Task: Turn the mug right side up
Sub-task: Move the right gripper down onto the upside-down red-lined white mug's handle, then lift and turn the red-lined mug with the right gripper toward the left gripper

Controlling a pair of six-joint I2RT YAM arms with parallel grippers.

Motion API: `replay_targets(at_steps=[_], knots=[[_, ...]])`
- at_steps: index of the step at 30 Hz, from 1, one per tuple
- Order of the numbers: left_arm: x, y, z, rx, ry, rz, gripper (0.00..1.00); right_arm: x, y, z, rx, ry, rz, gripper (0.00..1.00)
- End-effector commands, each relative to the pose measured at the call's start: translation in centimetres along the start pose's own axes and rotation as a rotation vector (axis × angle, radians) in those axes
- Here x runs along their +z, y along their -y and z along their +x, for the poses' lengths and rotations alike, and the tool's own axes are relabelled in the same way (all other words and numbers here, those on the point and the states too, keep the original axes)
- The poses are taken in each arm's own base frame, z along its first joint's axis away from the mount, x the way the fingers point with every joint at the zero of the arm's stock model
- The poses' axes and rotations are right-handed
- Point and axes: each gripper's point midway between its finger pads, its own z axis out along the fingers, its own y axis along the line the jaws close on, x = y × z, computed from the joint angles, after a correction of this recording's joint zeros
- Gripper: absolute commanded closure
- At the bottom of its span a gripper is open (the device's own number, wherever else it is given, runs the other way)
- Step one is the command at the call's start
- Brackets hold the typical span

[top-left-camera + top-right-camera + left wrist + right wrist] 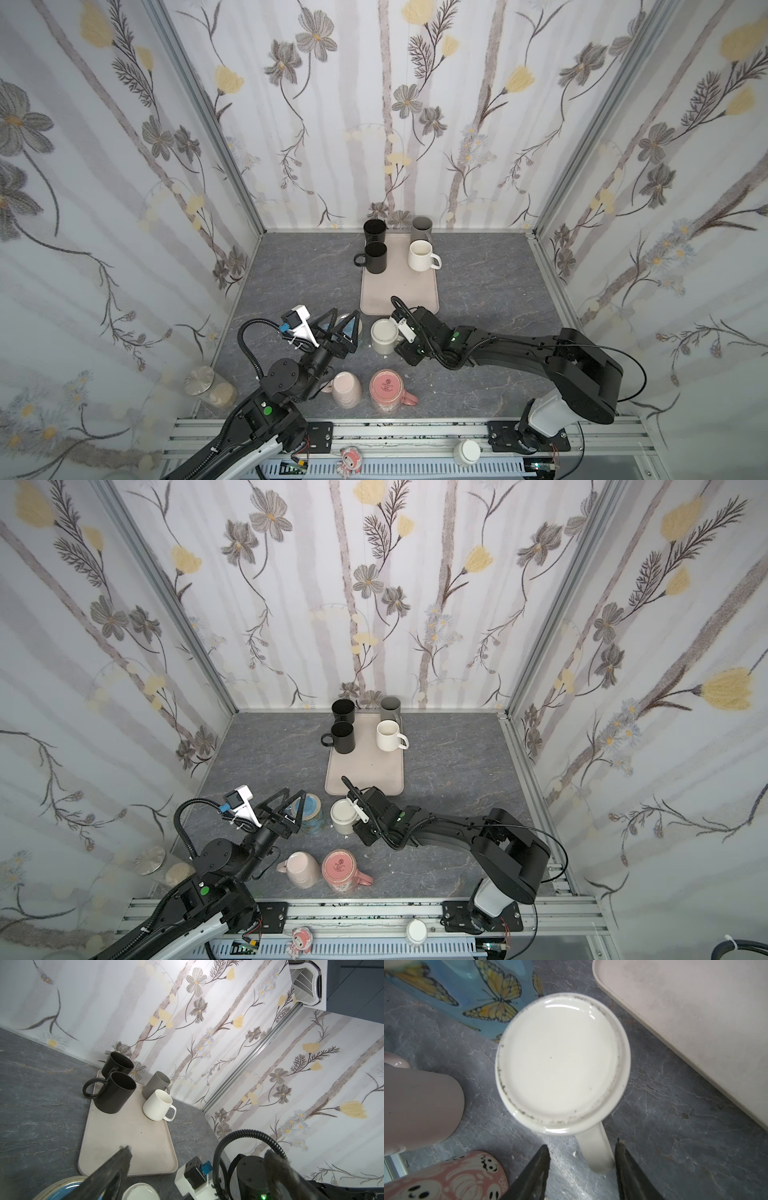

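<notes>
The cream mug (384, 336) stands upside down on the grey tabletop (478, 282), just off the near edge of the beige tray (399, 293), as both top views show. The right wrist view gives what those views hide. The mug's flat glazed base faces up, ringed by a dark speckled line. Its handle (596, 1151) juts out between the two dark fingers (538, 1169) of the right gripper (582, 1147). One finger lies against the handle. The other stands off it, with bare tabletop showing in the gap, so the jaws sit partly apart around the handle and are not clamped on it. From above, the wrist camera and its cable cover that gripper. The right arm reaches low and long from the near rail toward the middle of the table.

The left gripper (293, 798) is spread wide and holds nothing. It hovers over the blue butterfly mug (311, 812), which sits just beside the cream mug, and the left arm is folded at the elbow. The left wrist view looks past its fingertips to the tray's far end, where two black mugs (116, 1095), a grey mug (155, 1082) and a white mug (158, 1105) stand upright. Nearer the rail, a pale pink mug (347, 388) sits beside a pink ghost-print mug (386, 390), which is base up.
</notes>
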Motion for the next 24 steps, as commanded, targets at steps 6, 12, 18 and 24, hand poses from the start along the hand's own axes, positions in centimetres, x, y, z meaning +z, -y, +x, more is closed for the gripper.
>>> replay_targets(at_steps=[6, 12, 18, 24], knots=[[-0.1, -0.3, -0.1, -0.012, 0.009, -0.012, 0.0, 0.8, -0.4, -1.2, -0.033, 0.036, -0.011, 0.7], [0.0, -0.4, 0.2, -0.013, 0.001, -0.009, 0.0, 1.0, -0.2, -0.7, -0.03, 0.026, 0.002, 0.82], [0.0, -0.3, 0.2, -0.016, 0.001, -0.002, 0.0, 0.6, 0.1, -0.6, -0.012, 0.043, 0.037, 0.93], [0.0, -0.2, 0.5, -0.018, -0.007, 0.006, 0.0, -1.6, 0.1, -2.1, 0.008, 0.127, 0.067, 1.0]])
